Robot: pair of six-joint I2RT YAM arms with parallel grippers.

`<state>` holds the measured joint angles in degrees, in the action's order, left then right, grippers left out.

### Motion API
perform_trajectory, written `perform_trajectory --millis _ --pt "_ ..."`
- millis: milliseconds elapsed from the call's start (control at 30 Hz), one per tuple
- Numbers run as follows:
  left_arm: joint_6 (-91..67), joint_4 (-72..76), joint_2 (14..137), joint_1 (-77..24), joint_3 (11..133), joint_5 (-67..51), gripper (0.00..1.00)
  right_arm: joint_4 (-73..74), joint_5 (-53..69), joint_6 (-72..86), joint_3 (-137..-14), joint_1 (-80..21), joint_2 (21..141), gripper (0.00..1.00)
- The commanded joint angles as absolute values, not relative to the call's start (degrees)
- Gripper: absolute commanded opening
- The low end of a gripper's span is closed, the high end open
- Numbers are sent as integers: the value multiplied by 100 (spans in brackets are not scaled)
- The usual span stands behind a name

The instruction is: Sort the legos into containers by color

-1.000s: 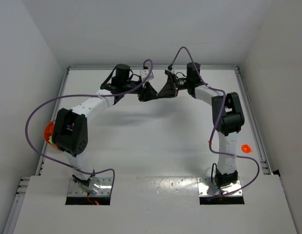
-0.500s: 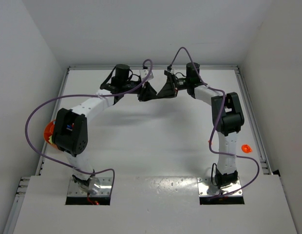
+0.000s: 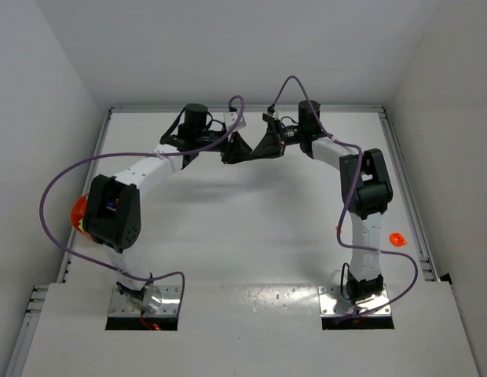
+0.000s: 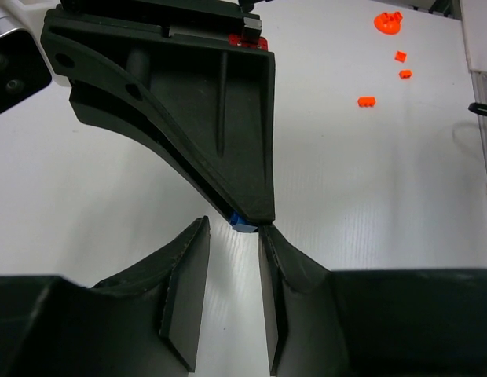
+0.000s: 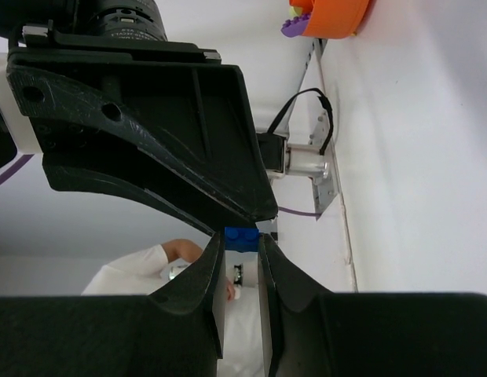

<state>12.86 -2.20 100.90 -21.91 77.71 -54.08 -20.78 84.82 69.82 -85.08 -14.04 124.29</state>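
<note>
the right claw (image 5: 240,250) is clamped on a blue lego (image 5: 242,238), pinched at its very fingertips. the left claw (image 4: 232,228) meets it tip to tip with its fingers apart and nothing between them, the lego sitting just at its mouth, nearer the right-hand finger in its own wrist view. the orange bowl (image 3: 76,212) lies well back behind the left claw, and a few loose orange legos (image 4: 367,101) lie far ahead of it, past the right claw.

White arms (image 3: 149,169) – black joints (image 3: 114,216) – purple cables (image 3: 42,208)
</note>
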Motion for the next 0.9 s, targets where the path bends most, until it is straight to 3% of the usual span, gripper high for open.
perform_trajectory --millis 0,133,267,400,500,667,733,867 --pt "1380 176 9765 -2180 7761 -5660 36 -2285 9246 7066 -8824 -1608 12428 5" --pt "1318 281 9765 -2180 7708 -5660 33 -2285 9246 7066 -8824 -1608 12428 5" --pt "1196 404 9712 -2180 7655 -5599 23 -2285 9246 7119 -8824 -1608 12428 5" --pt "1063 519 9712 -2180 7655 -5599 6 -2285 9246 7119 -8824 -1661 12428 5" --pt "1002 571 9589 -2180 7603 -5546 0 -2285 9246 7119 -8824 -1661 12428 7" --pt "949 510 9483 -2180 7445 -5546 0 -2391 9246 7172 -8771 -1661 12428 17" --pt "1080 344 9326 -2180 7365 -5546 0 -2391 9246 7233 -8771 -1661 12428 30" --pt "1371 28 9176 -2180 7199 -5546 0 -2513 9246 7338 -8824 -1600 12480 44"
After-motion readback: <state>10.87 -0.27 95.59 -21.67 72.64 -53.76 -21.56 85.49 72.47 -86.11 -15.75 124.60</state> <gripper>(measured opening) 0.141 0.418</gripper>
